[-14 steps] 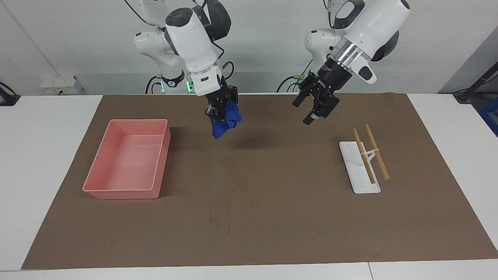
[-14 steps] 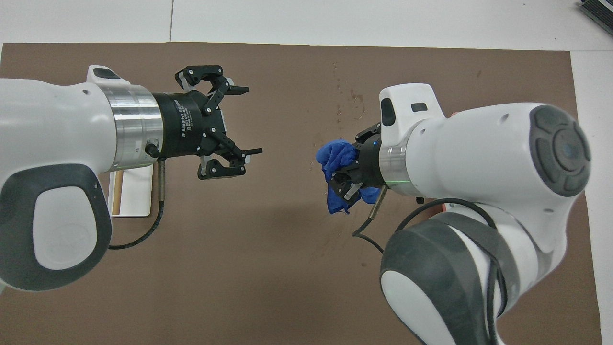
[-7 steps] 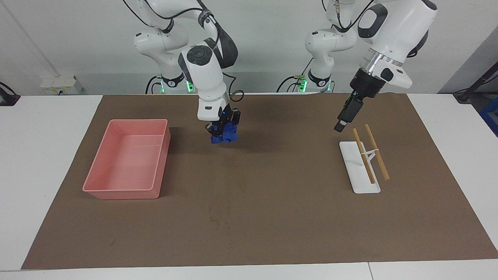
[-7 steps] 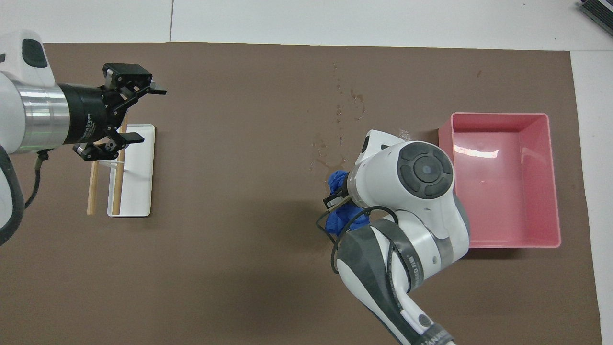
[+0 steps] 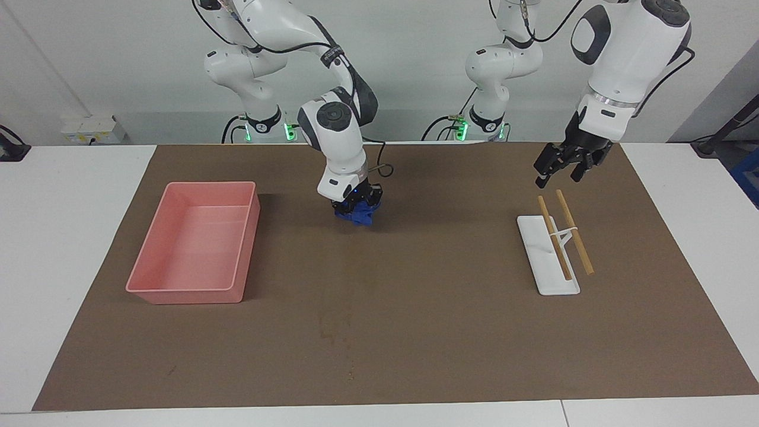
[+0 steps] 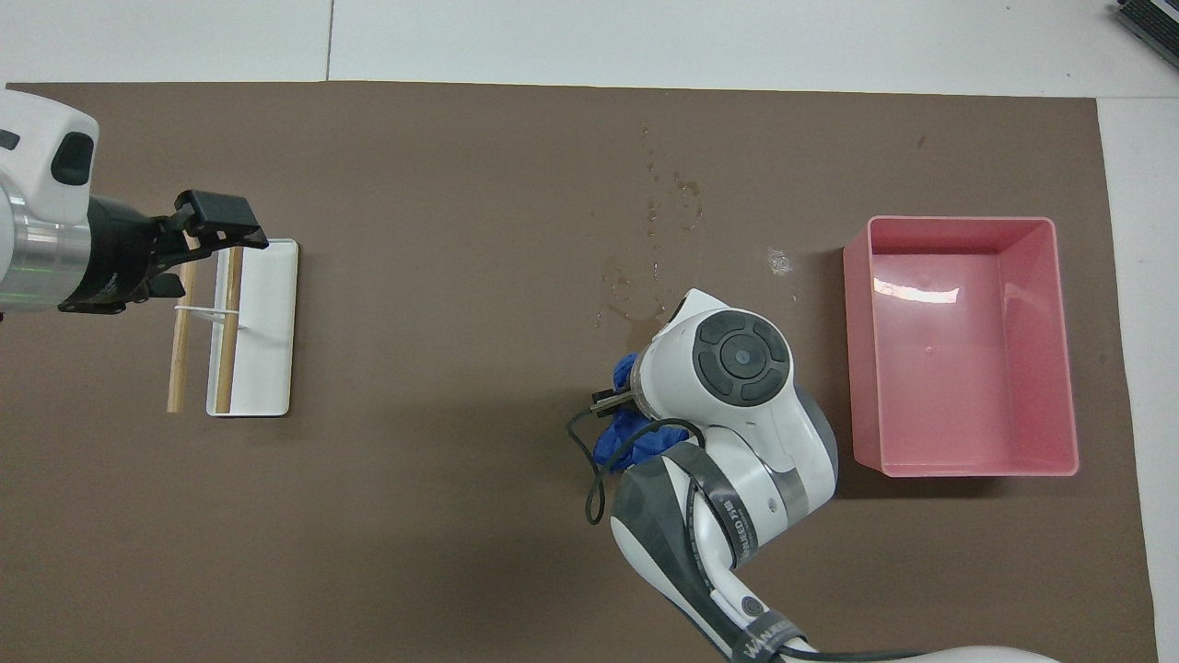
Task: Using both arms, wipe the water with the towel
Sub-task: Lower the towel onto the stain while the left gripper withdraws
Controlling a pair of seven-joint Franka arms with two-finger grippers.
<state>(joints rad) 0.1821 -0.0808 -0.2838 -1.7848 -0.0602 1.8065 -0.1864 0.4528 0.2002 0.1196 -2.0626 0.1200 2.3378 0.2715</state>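
Down on matte brown mat (image 5: pixel 415 332), fuzzy crumpled blue towel (image 5: pixel 357 215) in right hand (image 5: pixel 356 207).

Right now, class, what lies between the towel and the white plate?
Only bare brown mat lies between towel and plate; the facing view shows it.

Towel (image 5: pixel 358 215) deep blue, plain. Tray (image 5: pixel 155 237) solid pink. Mat (image 5: pixel 415 332) flat brown with darker wet speckles (image 6: pixel 656 258). Plate (image 5: pixel 536 249) white, sticks (image 5: pixel 574 231) light wood. Arms (image 5: pixel 622 53) white with dark grey patches, silver wrist rings; grippers black. Table (image 5: pixel 65 207) white.
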